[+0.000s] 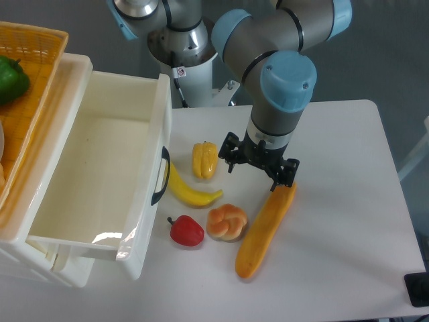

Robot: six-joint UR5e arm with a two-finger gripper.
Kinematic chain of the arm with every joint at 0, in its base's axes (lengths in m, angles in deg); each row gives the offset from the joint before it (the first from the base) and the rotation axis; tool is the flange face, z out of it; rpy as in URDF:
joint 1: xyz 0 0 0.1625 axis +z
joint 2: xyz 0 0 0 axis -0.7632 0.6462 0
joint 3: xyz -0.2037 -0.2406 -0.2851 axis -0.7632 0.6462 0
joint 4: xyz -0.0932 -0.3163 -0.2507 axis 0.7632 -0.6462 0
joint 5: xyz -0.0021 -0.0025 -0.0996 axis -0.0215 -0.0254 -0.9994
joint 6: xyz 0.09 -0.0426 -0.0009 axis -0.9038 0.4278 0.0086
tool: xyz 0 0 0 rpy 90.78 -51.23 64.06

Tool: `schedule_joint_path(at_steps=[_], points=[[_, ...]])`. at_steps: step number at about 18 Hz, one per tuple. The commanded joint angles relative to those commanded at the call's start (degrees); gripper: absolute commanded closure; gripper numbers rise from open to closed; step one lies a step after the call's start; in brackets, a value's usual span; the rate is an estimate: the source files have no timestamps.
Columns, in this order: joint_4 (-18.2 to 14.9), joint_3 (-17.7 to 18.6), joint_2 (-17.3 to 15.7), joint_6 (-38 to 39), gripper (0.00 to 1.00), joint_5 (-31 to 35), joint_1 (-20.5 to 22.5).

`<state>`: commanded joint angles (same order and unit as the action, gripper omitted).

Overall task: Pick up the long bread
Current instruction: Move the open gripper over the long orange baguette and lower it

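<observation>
The long bread (263, 231) is a smooth golden-orange loaf lying diagonally on the white table (342, 168), its far end pointing up toward the arm. My gripper (259, 164) is over that far end, pointing down. Its two black fingers stand wide apart, open, with nothing between them. The right fingertip (287, 176) lines up with the loaf's upper tip in the picture; whether it touches the bread I cannot tell. Most of the loaf lies in plain view below the gripper.
A knotted bun (226, 223) and a red pepper (186, 230) lie left of the loaf. A banana (190, 192) and a yellow pepper (204, 159) sit left of the gripper. An open white drawer (100, 174) and an orange basket (33, 60) holding a green pepper (11, 78) fill the left side.
</observation>
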<state>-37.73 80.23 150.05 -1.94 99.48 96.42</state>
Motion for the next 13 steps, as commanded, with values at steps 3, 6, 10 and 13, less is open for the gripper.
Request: schedule_joint_path(at_steps=[3, 6, 10, 13], points=[[0.0, 0.0, 0.26, -2.1, 0.0, -0.17, 0.52], [0.09, 0.0, 0.7, -2.29, 0.0, -0.26, 1.93], [0.26, -0.53, 2.02, -2.11, 0.0, -0.26, 1.85], [1.31, -0.53, 3.07, -1.67, 0.0, -0.35, 1.41]])
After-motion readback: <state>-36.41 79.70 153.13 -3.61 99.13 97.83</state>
